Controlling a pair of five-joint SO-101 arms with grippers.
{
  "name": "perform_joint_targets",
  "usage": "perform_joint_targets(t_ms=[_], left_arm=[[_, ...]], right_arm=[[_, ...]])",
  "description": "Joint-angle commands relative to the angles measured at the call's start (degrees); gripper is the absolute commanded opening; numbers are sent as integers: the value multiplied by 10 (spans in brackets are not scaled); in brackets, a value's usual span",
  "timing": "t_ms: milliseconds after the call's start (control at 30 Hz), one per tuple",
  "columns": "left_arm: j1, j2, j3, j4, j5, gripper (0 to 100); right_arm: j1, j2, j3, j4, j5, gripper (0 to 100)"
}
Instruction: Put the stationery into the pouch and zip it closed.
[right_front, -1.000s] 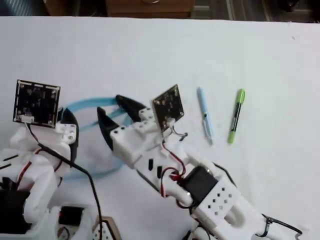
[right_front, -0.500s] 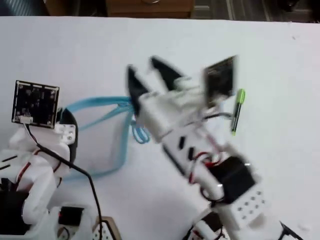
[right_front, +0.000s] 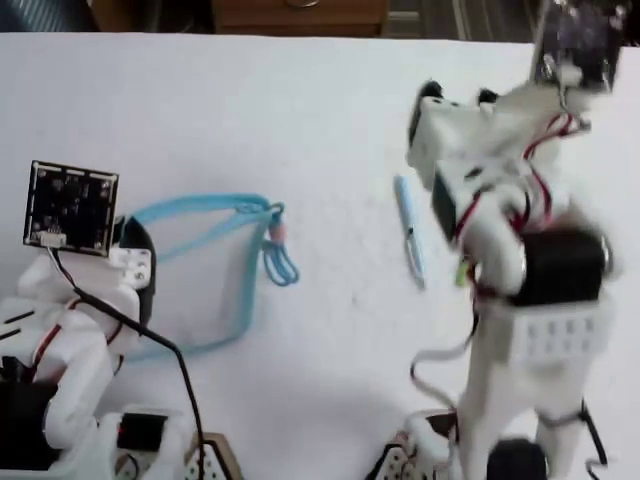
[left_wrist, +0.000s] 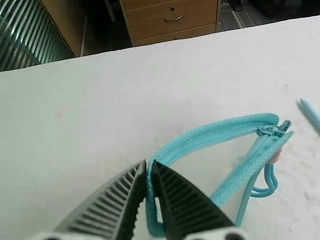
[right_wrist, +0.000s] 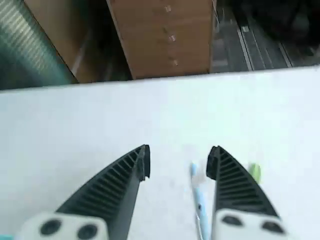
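White table (right_front: 300, 110) spreads under my arms. My left gripper (left_wrist: 149, 164) is clenched on the light-blue zipper rim of the clear pouch (right_front: 190, 207), whose mouth seems to gape open. My right gripper (right_wrist: 177, 162) hangs spread wide above the slim light-blue pen (right_wrist: 199, 205), with the green highlighter (right_wrist: 255, 172) just beside it. Both lie well apart from the pouch.

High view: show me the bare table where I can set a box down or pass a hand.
Widest bare table: the far strip beyond the pouch. Also free: the gap between pouch and pen, and the near patch between the arm bases. Crowded: pen and marker near the right gripper; left gripper on the pouch.
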Motion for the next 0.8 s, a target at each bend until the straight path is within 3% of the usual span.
perform_joint_targets(t_ms=[0,133,433,600,767], left_arm=[[-2,2,24,18,-4,25],[-2,2,24,18,-4,25],[-2,2,24,18,-4,25],[0,2,24,16,-4,26],[-1,2,24,17,-4,26]], right_arm=[[40,85,-59,76,51,187],[52,185,-76,147,77,187],[25,378,-69,149,78,190],[13,492,-69,120,84,190],[17,544,-88,57,153,190]])
